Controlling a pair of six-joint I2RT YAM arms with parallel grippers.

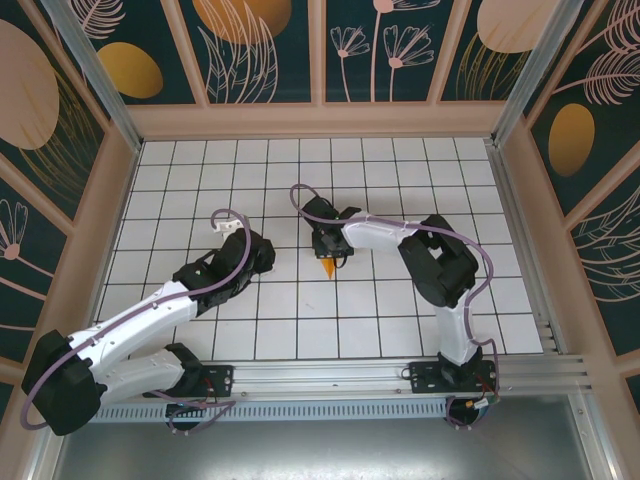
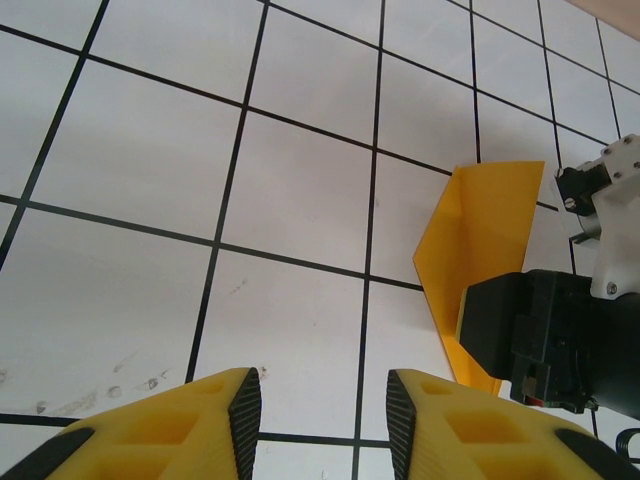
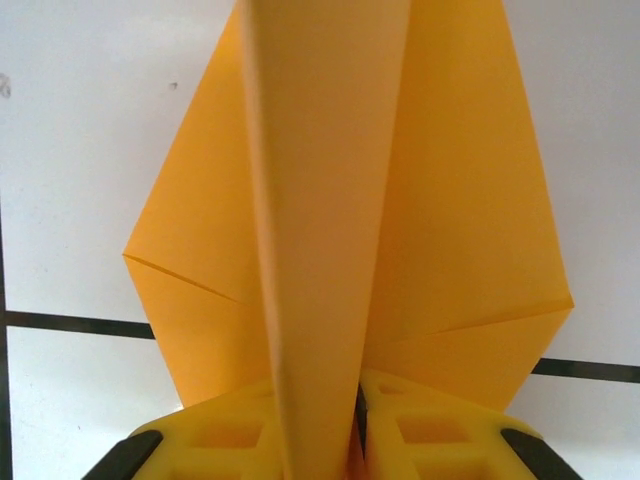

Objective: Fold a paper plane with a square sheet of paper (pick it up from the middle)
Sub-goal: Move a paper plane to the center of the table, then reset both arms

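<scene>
R gripper [image 1: 329,256] sits near the ctr of the white grid table [image 1: 420,170]. Its yellow fingers [image 3: 440,435] are part open at the paper plane [image 3: 330,200], jaws around the raised centre fold w/ a wing spreading out to either side over the tiles. Can't tell if the wings touch the table. In the top view a small orange tip of the plane [image 1: 327,269] pokes out below the gripper, pointing toward the arm bases. L gripper [image 2: 323,405] hovers just left of it, apart from the paper. Its fingers [image 2: 235,410] are spread w/ a clear gap & nothing btwn them, bare tile showing through. From the L wrist cam the plane [image 2: 480,240] is ahead & to the right, across a black grid line, w/ the R gripper's black body covering its near right part. Faint smudges mark the tile by the L finger
</scene>
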